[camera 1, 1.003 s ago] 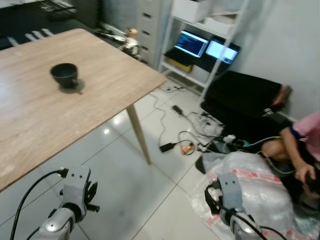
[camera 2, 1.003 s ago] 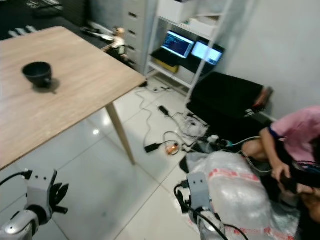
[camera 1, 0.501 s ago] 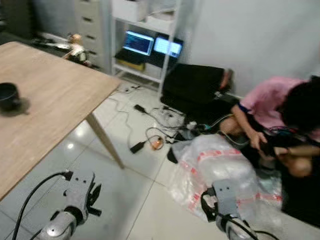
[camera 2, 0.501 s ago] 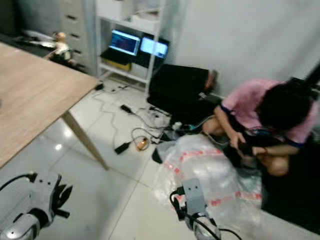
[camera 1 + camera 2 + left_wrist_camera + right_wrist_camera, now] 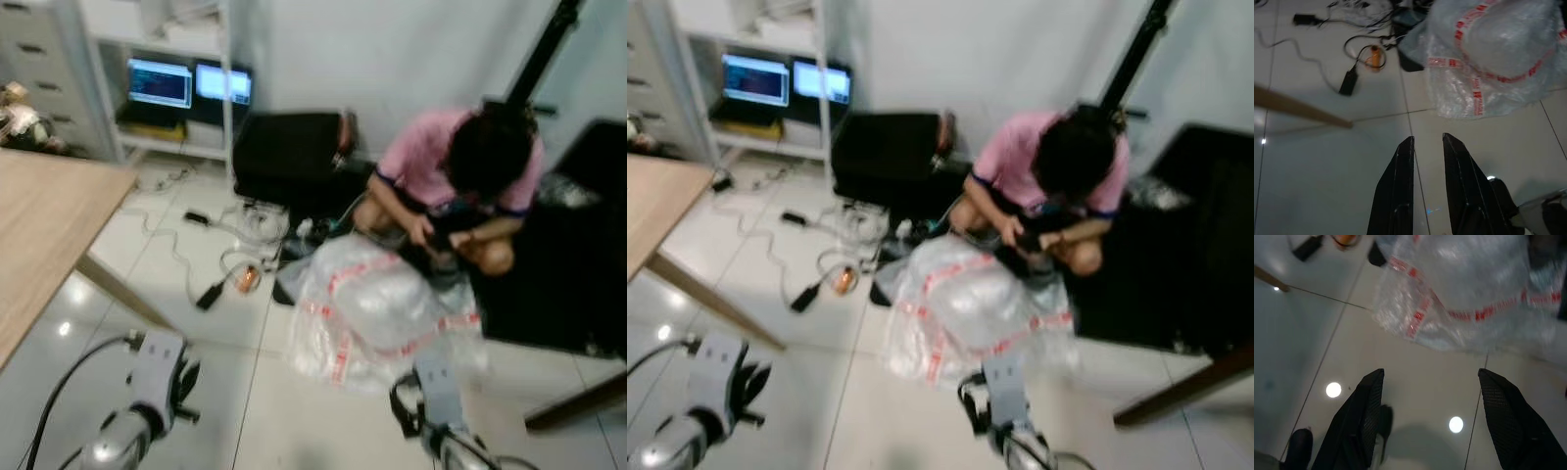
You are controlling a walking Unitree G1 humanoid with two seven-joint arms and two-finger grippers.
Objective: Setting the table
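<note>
The wooden table (image 5: 34, 220) shows just its corner at the left edge, with one slanted leg (image 5: 118, 292) under it. Both arms hang low over the white tiled floor. My left gripper (image 5: 1427, 139) points at bare tile, its two black fingers nearly together with nothing between them. My right gripper (image 5: 1431, 374) stands wide open above the floor, just short of a clear plastic bundle (image 5: 1464, 289) wound with red tape. The left wrist (image 5: 157, 364) and right wrist (image 5: 433, 384) sit at the bottom of the eye views.
A person in a pink shirt (image 5: 441, 162) crouches behind the plastic bundle (image 5: 382, 308). Cables and a charger (image 5: 220, 259) litter the floor. A white shelf with lit screens (image 5: 162, 83), a black case (image 5: 289, 147) and a black mat (image 5: 578, 264) line the back and right.
The camera has swung to the right: the table and its black cup slid off to the left, and the crouching person now sits mid-picture. Both arms hang as before.
</note>
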